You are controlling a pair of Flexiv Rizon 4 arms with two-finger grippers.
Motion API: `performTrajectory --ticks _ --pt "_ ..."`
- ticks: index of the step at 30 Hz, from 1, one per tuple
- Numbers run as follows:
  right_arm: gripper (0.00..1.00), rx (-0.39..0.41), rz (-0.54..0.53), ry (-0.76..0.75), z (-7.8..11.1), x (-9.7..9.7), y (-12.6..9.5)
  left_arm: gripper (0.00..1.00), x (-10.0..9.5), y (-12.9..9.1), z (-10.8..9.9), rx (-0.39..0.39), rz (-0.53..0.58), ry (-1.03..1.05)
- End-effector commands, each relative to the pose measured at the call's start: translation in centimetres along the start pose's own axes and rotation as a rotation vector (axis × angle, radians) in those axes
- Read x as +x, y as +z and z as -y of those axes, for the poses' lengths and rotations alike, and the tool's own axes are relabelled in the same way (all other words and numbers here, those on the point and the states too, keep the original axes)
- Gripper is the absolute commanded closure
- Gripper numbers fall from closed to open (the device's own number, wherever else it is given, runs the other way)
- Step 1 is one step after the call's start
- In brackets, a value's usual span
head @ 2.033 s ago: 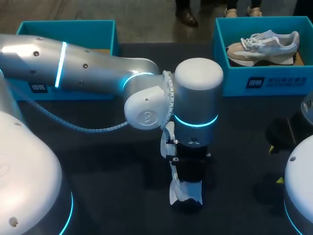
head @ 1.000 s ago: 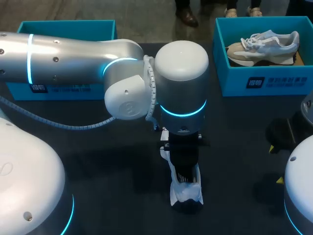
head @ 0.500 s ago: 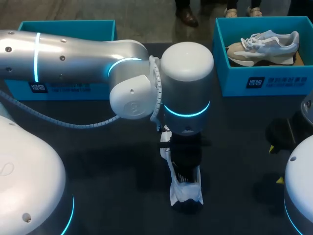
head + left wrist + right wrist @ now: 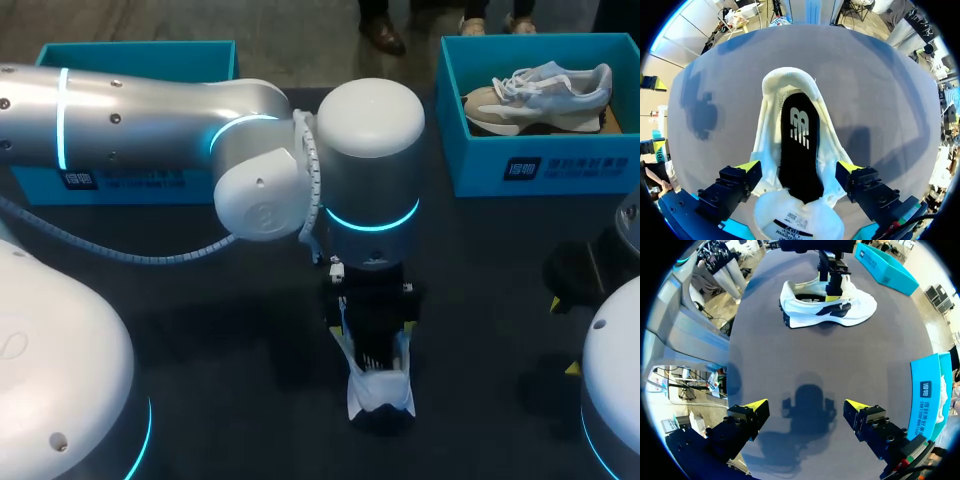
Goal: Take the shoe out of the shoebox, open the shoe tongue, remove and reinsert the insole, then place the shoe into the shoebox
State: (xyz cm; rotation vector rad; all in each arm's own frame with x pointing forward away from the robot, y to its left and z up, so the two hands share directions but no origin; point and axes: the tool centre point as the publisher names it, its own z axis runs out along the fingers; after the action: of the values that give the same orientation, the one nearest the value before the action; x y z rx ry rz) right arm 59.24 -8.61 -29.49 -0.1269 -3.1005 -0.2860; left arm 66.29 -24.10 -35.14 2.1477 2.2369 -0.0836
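Your left claw (image 4: 799, 167) hangs open astride the white fabric sneaker (image 4: 790, 82). Narrow it and pinch the sneaker itself across its sides, toward the toe end. Your right claw (image 4: 806, 404) is open too, well apart from the sneaker.

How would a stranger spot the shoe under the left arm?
On the dark table, look at the near middle, beneath the left gripper. The white sneaker lies there, black insole showing; the grey sneaker sits in the right teal shoebox.
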Motion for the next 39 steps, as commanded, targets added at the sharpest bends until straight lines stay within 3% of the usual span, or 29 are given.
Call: performTrajectory --ticks 1,24,39 --pt "0.0 0.002 0.005 0.0 0.0 0.3 0.0 0.0 0.4 0.0 -0.7 0.011 0.012 0.003" --pt "0.0 0.002 0.005 0.0 0.0 0.3 0.0 0.0 0.2 -1.2 -3.9 -0.026 0.031 -0.013" --pt "0.0 0.002 0.005 0.0 0.0 0.3 0.0 0.0 1.0 -5.7 -5.1 -0.098 0.073 -0.028"
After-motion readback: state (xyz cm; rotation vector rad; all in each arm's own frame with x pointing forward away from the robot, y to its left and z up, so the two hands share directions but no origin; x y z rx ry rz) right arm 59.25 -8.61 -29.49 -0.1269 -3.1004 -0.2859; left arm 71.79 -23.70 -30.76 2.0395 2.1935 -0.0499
